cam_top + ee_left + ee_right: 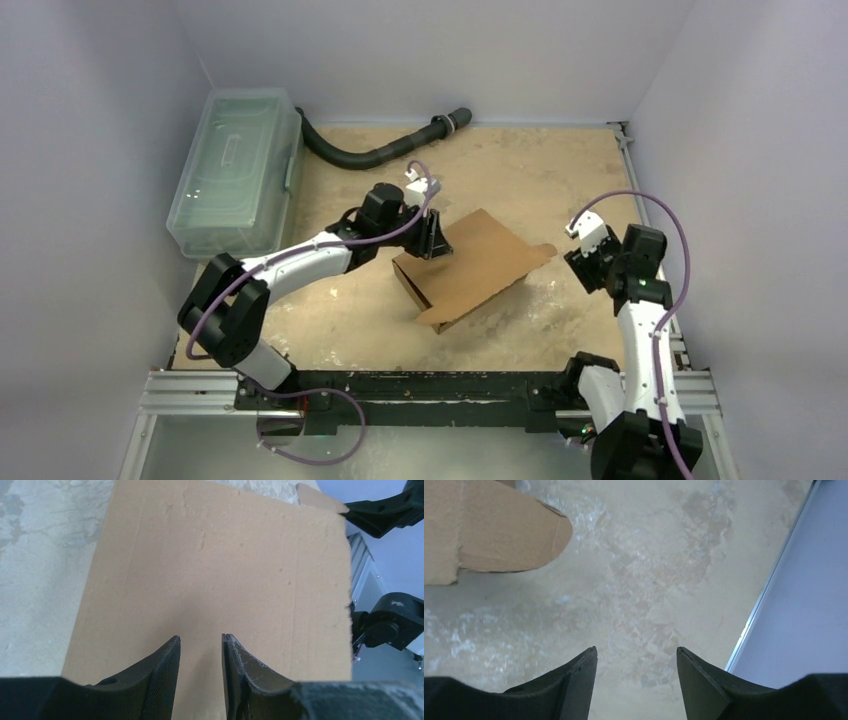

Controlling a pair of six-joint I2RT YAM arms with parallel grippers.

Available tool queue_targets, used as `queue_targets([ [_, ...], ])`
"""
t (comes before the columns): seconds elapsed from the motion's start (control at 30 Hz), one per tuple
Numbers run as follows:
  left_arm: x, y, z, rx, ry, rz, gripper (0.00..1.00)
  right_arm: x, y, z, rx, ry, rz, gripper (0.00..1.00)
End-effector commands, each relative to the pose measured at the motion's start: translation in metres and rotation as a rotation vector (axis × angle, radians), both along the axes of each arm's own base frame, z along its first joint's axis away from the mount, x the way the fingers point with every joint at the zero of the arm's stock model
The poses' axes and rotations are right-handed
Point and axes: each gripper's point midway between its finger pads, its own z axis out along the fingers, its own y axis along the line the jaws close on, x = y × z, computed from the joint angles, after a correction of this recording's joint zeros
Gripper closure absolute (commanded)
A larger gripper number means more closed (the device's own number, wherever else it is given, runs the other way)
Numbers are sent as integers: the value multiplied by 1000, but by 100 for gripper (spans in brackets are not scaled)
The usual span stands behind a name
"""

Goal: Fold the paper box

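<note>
The paper box (478,264) is a brown cardboard mailer in the middle of the table, its lid panel down over a shallow base. A rounded tab sticks out at its right side (543,251). My left gripper (434,240) is over the box's far left edge, its jaws open a little and empty. In the left wrist view the cardboard (215,565) fills the frame just past the gripper (201,637). My right gripper (578,262) is open and empty, just right of the box. In the right wrist view the gripper (636,650) is over bare table, the rounded tab (509,530) at upper left.
A clear plastic lidded bin (238,170) stands at the far left. A black corrugated hose (375,152) lies along the back. A metal rail (628,150) edges the table on the right, with walls close on both sides.
</note>
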Motion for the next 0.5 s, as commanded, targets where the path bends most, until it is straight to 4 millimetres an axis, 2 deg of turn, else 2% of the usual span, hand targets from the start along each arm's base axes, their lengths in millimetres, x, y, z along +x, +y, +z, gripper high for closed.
queue_targets([
  [0.0,-11,-12,-14,125,-23,-79,65,-18,5,12,-27,47,191,38],
  [0.13,-20,-2,-67,278,74,-78,64,-28,22,15,21,83,292,34],
  [0.2,-25,2,-91,314,127,-71,65,-39,30,9,43,131,340,32],
  [0.27,-28,5,-106,331,152,-66,65,-43,51,10,138,133,427,32],
  [0.37,-22,4,-108,332,141,-41,65,-50,83,13,262,164,570,32],
  [0.47,-11,-2,-83,281,75,-8,64,-44,115,15,350,194,645,33],
])
